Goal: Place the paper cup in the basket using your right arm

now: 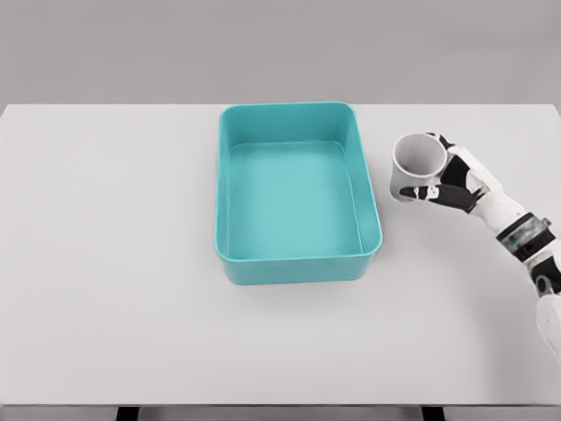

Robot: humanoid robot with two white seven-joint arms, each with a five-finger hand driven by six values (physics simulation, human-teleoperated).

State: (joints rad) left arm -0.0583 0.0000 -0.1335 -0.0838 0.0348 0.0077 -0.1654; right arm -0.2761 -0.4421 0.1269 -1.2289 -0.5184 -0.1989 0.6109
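Table [105,289] front edge sits nearest the camera, white, with nothing on its left part. Teal basket [226,219] at centre, nothing inside, so the drop is not done. Just right of the basket's right wall: paper cup [415,167], mouth visible, fingers of the right hand [447,184] wrapped around it. Whether it's lifted off the table or resting there, can't tell. Grasp looks done; carrying it leftward over the rim and letting go remain. Left arm is not visible.
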